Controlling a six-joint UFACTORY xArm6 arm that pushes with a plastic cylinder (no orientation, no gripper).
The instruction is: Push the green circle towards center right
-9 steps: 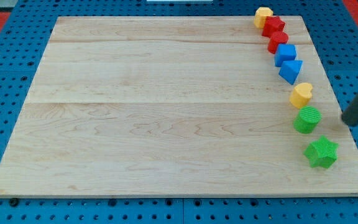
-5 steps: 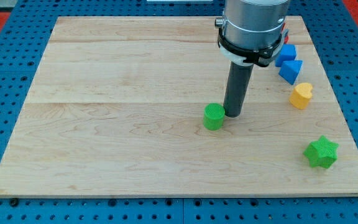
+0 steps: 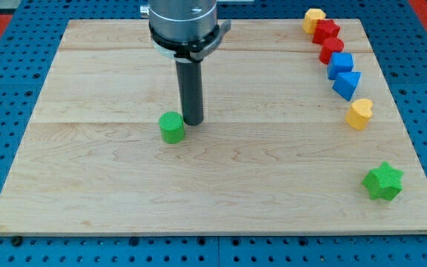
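A pale wooden bench [image 3: 87,170] sits on blue pegboard. The small green circle block [image 3: 172,127] lies left of centre, my tip [image 3: 193,122] just beside its right; no pincer exists.

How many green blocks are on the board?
2. The green circle lies left of centre, just left of my tip. The green star lies near the view's bottom right. None seems hidden.
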